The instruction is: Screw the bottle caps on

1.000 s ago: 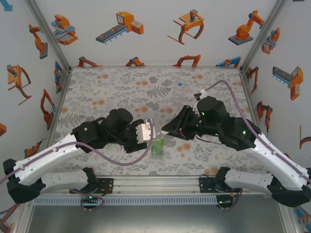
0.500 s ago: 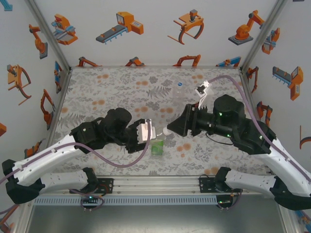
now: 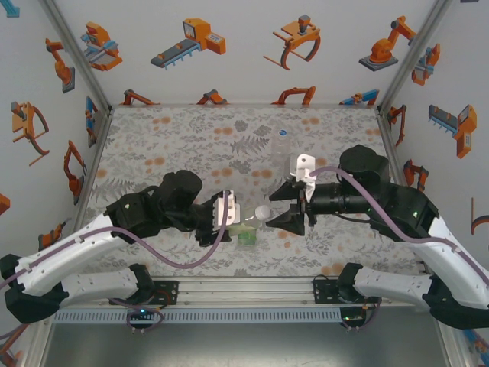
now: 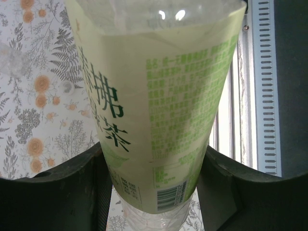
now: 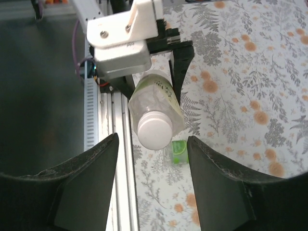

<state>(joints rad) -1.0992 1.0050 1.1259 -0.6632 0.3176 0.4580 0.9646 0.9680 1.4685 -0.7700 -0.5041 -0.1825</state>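
The left gripper (image 4: 154,154) pinches the pale-labelled bottle (image 4: 159,96), tilted above the table (image 3: 153,138), with the white cap (image 5: 155,129) on it. The right gripper (image 3: 275,212) is spread, just off the cap. A green-labelled bottle (image 3: 246,234) sits beneath.

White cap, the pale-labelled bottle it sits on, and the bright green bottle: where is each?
white cap (image 5: 155,130): right wrist view, its round top.
pale-labelled bottle (image 4: 163,96): left wrist view, middle of label.
bright green bottle (image 3: 247,236): top external view, its label.
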